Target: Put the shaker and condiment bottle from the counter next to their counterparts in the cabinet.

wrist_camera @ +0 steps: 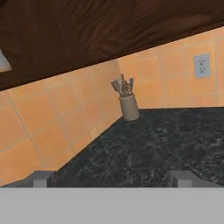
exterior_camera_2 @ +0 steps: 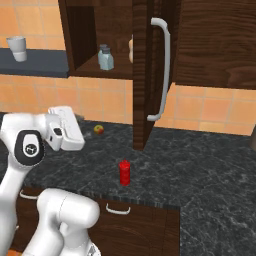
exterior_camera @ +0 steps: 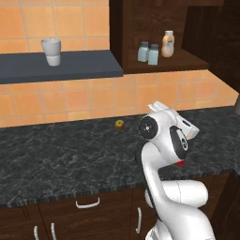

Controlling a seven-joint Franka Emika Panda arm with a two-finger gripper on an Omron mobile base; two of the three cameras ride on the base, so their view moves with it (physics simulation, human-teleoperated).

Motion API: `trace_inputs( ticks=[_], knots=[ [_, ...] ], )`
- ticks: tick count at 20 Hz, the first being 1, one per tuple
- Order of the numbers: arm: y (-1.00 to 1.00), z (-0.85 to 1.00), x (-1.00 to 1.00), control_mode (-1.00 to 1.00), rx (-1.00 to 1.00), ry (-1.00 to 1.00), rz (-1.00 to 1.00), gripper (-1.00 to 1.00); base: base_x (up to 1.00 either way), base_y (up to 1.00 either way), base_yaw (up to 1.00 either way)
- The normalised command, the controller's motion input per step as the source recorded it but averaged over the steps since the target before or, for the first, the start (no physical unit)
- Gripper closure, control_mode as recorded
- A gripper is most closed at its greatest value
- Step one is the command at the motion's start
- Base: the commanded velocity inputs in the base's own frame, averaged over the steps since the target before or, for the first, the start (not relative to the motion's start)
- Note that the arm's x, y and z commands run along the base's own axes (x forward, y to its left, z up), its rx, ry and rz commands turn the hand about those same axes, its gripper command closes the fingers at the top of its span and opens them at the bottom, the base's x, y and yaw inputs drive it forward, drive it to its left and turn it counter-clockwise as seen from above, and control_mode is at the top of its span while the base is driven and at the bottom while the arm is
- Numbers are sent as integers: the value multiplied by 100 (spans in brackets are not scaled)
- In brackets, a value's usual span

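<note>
The red bottle (exterior_camera_2: 124, 172) stands upright on the counter (exterior_camera_2: 200, 165), near its front edge and below the open cabinet (exterior_camera_2: 150, 75). The gripper (wrist_camera: 112, 178) holds nothing, its jaws wide apart (two shakers already sit together on the cabinet shelf). The bottle looks light, smooth and easy to tip, so I would grasp it around the middle of its body

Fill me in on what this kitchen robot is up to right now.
The arm is sorting small containers into the cabinet. Two shakers already stand side by side on its shelf near the tan-orange bottle, so the shaker step looks done. The red condiment bottle is upright on the counter, untouched. The gripper is open and empty, facing a utensil holder in the counter's corner.
</note>
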Motion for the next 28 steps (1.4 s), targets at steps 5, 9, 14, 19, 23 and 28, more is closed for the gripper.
trace_inputs(
  ticks=[5,9,14,19,23,28],
  knots=[
    [0,-67,-12,-100,0,1,-20,-100,0,0,0],
    [-16,-52,0,-100,0,0,-1,-100,0,0,0],
    [-30,-85,3,-100,0,0,0,-100,0,0,0],
    [-38,-70,0,-100,0,0,-4,-100,0,0,0],
    [-33,-38,6,-100,0,0,-10,-100,0,0,0],
    [-17,-40,9,-100,0,1,-5,-100,0,0,0]
  ],
)
